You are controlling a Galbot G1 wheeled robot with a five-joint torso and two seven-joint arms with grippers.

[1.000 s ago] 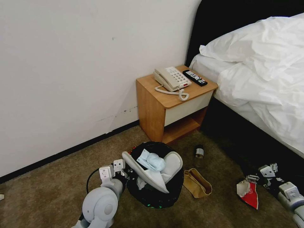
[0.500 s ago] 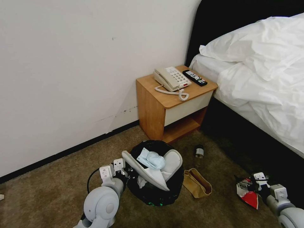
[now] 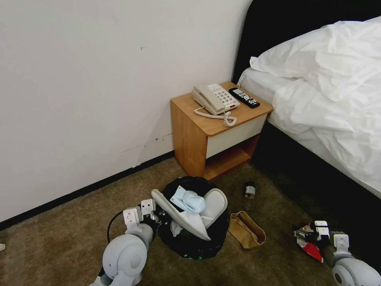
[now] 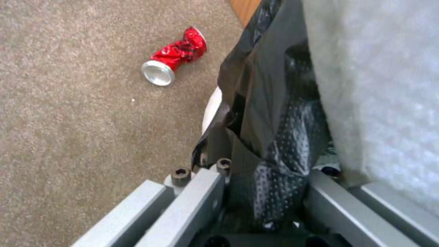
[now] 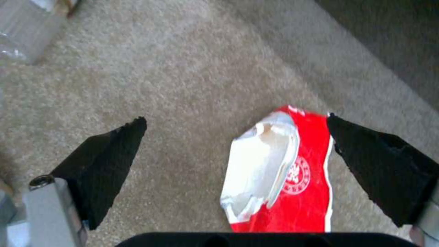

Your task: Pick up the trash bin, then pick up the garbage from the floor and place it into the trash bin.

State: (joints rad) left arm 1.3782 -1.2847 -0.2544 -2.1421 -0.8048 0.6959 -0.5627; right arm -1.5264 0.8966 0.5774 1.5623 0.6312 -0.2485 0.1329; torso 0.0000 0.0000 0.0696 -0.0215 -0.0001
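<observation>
**Bin held on my left, red packet between my open right fingers**

My left gripper (image 3: 152, 216) is clamped on the rim of the trash bin (image 3: 198, 242); in the left wrist view the crinkly black bag (image 4: 270, 137) is pinched between my grey fingers (image 4: 197, 195). The bin sits on the brown carpet (image 3: 59, 246) in front of the wooden nightstand (image 3: 216, 135). A white slipper (image 3: 186, 216) and a light-blue face mask (image 3: 190, 200) lie piled across its mouth.

My right gripper (image 5: 235, 147) hangs low over the carpet near the bed (image 3: 329, 99), fingers spread wide and holding nothing. The red packet (image 5: 283, 178), torn open with its white inside showing, lies flat on the floor between the black fingertips (image 5: 109, 151), closer to one than the other.

A brown paper bag (image 3: 248, 230) lies on the carpet just beside the bin, between it and the packet. A clear plastic bottle (image 3: 249, 194) lies beyond the bag, toward the nightstand. A crushed red can (image 4: 176, 56) lies on the carpet near the bin's other side.
</observation>
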